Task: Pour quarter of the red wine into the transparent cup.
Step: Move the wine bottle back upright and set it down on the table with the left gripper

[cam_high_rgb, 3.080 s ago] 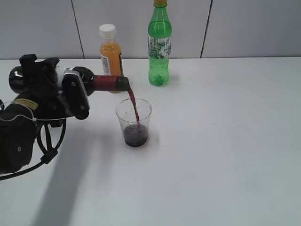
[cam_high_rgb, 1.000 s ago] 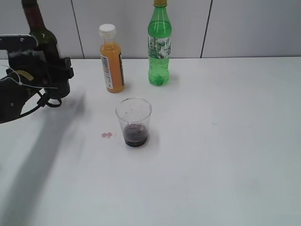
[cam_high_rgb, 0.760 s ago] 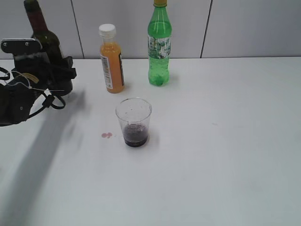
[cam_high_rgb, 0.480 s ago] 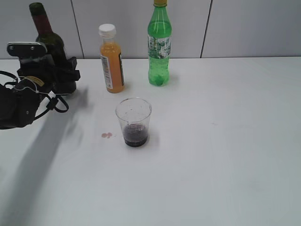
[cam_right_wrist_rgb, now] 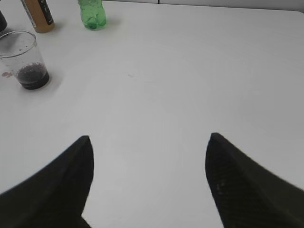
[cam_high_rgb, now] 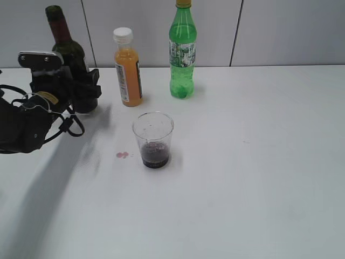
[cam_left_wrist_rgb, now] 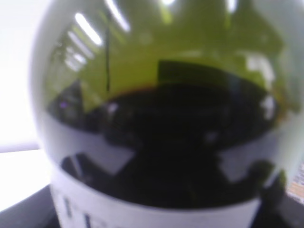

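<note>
Nearest the camera: bare white table [cam_high_rgb: 259, 205], nothing on it. A little further in, the clear cup [cam_high_rgb: 153, 139], upright, with dark red wine [cam_high_rgb: 155, 156] pooled in its bottom part (roughly a quarter of its height, at a guess). 2 small red drops [cam_high_rgb: 123, 155] just left of it. Further back and left, the left gripper [cam_high_rgb: 67, 86] clamped round the wine bottle [cam_high_rgb: 69, 56], upright, at or near the tabletop; base hidden, so set down or not, impossible to tell. Right gripper [cam_right_wrist_rgb: 147, 156] spread wide apart, holding nothing, well away from the cup. At the back, 1 orange juice bottle [cam_high_rgb: 128, 67] and 1 green soda bottle [cam_high_rgb: 183, 49]. Pouring apparently done; left to do, probably only releasing the bottle.
</note>
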Robot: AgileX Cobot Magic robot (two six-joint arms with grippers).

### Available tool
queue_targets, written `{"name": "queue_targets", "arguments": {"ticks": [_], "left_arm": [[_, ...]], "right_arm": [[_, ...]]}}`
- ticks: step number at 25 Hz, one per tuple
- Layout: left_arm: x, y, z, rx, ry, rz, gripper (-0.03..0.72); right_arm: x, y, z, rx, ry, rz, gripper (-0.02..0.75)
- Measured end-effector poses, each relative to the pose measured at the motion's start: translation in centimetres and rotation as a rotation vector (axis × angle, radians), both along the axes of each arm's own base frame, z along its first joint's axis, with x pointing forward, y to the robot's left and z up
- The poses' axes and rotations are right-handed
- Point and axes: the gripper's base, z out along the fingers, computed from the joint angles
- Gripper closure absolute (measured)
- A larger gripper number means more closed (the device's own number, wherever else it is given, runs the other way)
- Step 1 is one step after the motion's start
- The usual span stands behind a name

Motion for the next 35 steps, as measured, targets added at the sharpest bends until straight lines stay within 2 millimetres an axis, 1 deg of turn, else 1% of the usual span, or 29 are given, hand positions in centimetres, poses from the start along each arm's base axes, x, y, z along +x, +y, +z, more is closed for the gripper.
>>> {"name": "queue_targets", "arguments": {"ticks": [5,8,14,18,32,33,35], "left_arm": [[-2.7,1.1,-0.5,0.000,0.044,0.047,0.134],[-3.3,1.4,-0.7,-0.002,0.047,0.068,0.134],[-3.4,1.5,-0.7,-0.003,0.035,0.074,0.134],[-3.5,1.5,-1.6,0.004,0.049,0.074,0.134],[-3.5,1.2,-1.6,0.015,0.044,0.040,0.134],[-3.5,1.2,-1.5,0.015,0.041,0.040,0.126],[-3.4,1.2,-1.0,0.011,-0.003,0.043,0.084]], "right_arm": [[0.0,0.0,0.0,0.000,-0.001,0.000,0.153],[0.0,0.0,0.0,0.000,-0.001,0.000,0.153],[0.0,0.0,0.0,-0.001,-0.001,0.000,0.153],[0.0,0.0,0.0,-0.001,-0.001,0.000,0.153],[0.0,0.0,0.0,0.000,-0.001,0.000,0.153],[0.0,0.0,0.0,0.000,-0.001,0.000,0.153],[0.0,0.0,0.0,0.000,-0.001,0.000,0.153]]}}
